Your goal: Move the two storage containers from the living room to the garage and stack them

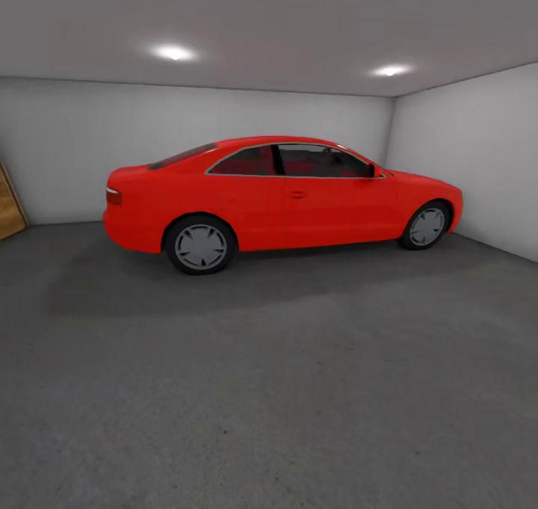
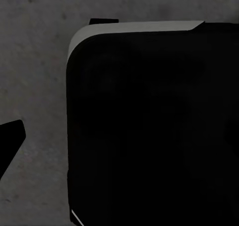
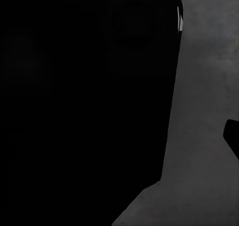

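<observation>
I am in the garage, and the two storage containers are out of view. The dark grey concrete floor (image 1: 284, 389) spreads out ahead of me in the head view. In the left wrist view, one dark fingertip (image 2: 10, 141) of my left gripper juts in at the frame edge over mottled floor (image 2: 35, 76), beside my own black body (image 2: 149, 126). The right wrist view likewise has one dark fingertip (image 3: 233, 136) at the edge over floor (image 3: 209, 86), with my black body (image 3: 84, 96) beside it. Nothing sits by either fingertip.
A red coupe car (image 1: 299, 202) stands side-on across the far half of the room, nose toward the right wall (image 1: 478, 150). A wooden panel (image 1: 9, 210) leans at the far left by the back wall (image 1: 67, 150). Open concrete lies between me and the car.
</observation>
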Controlling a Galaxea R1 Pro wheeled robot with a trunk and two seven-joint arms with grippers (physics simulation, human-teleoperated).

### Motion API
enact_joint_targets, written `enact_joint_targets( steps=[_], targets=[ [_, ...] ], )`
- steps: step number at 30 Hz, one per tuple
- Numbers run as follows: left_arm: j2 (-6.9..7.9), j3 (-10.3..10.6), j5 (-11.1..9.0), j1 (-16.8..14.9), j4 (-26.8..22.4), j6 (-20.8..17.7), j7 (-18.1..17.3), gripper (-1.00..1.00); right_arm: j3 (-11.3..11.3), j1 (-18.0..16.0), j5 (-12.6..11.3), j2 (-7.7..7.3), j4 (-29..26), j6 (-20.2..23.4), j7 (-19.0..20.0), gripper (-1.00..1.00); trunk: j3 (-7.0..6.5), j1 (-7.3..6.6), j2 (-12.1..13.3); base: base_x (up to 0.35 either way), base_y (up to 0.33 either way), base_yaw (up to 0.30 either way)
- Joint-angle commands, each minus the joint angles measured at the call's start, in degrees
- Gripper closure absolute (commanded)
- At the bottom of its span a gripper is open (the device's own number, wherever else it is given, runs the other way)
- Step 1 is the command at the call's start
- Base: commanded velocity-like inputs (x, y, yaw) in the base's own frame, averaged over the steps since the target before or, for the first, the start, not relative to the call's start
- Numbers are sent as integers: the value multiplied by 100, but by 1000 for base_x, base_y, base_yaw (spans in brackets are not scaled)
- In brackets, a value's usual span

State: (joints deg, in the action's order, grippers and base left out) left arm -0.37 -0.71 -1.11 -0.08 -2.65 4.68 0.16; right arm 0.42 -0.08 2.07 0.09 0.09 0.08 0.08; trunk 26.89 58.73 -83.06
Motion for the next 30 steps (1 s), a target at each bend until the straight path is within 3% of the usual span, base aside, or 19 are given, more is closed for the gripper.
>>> enact_joint_targets(
  steps=[1, 18, 30],
  targets=[
    [-2, -4, -12, -1, 1, 15, 2, -100, 2, -1, 22, 0, 0, 1, 1, -100, 4, 0, -2, 0, 0, 0],
    [-4, -8, -12, -1, -6, 24, 2, -100, -5, -1, 19, -12, 0, -27, 8, -100, 4, 0, -2, 0, 0, -30],
    [-3, -4, -12, -1, -8, 23, 2, -100, 2, -1, 22, -17, 0, -34, 54, -100, 4, 0, -2, 0, 0, -265]
  ],
)
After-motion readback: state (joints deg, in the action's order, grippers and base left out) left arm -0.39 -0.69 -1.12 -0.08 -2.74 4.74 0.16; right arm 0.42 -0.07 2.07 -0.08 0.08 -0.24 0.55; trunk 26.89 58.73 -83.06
